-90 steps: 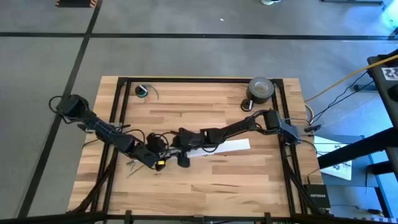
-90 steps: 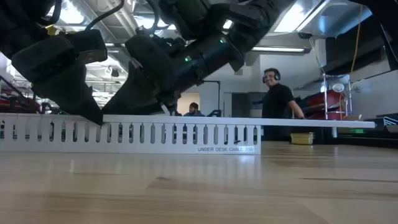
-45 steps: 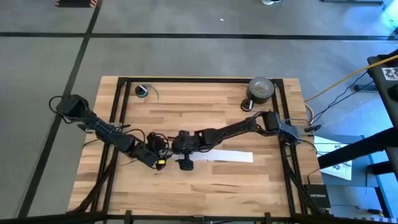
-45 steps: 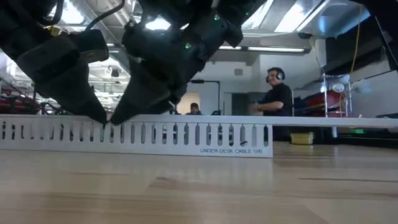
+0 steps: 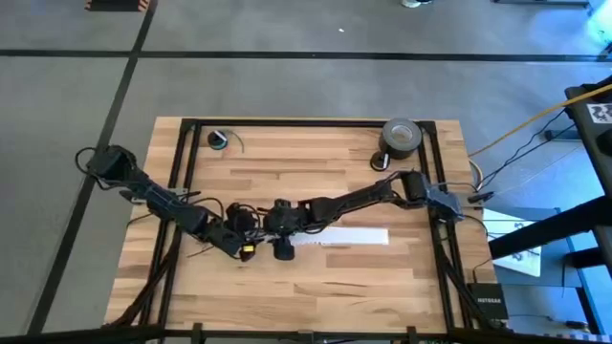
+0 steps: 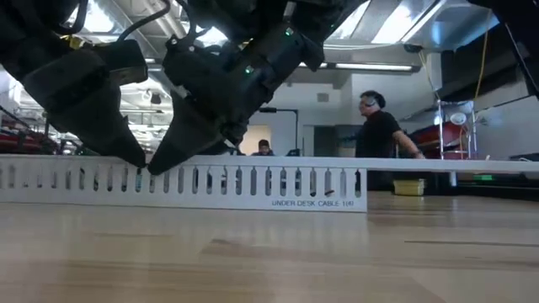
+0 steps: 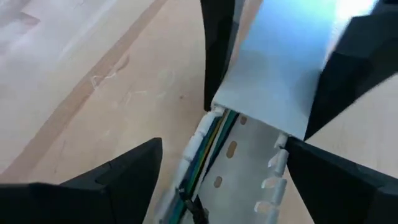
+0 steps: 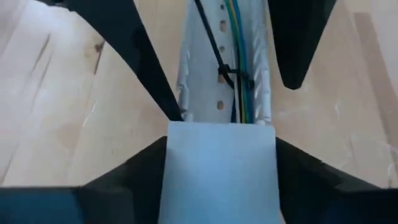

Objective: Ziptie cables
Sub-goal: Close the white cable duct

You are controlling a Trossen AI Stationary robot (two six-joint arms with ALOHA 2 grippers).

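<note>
Cables (image 8: pixel 239 37) lie inside the white slotted tray (image 5: pixel 349 236) at the centre of the high view, with the black ziptie (image 8: pixel 225 70) looped around them in the upper middle of the right wrist view. Just left of centre in the high view, the left gripper (image 5: pixel 242 250) and right gripper (image 5: pixel 279 250) meet at the tray's end, each with its 2 fingers spread to either side of the channel. A flat cover (image 7: pixel 280 68) lies over part of the tray
</note>
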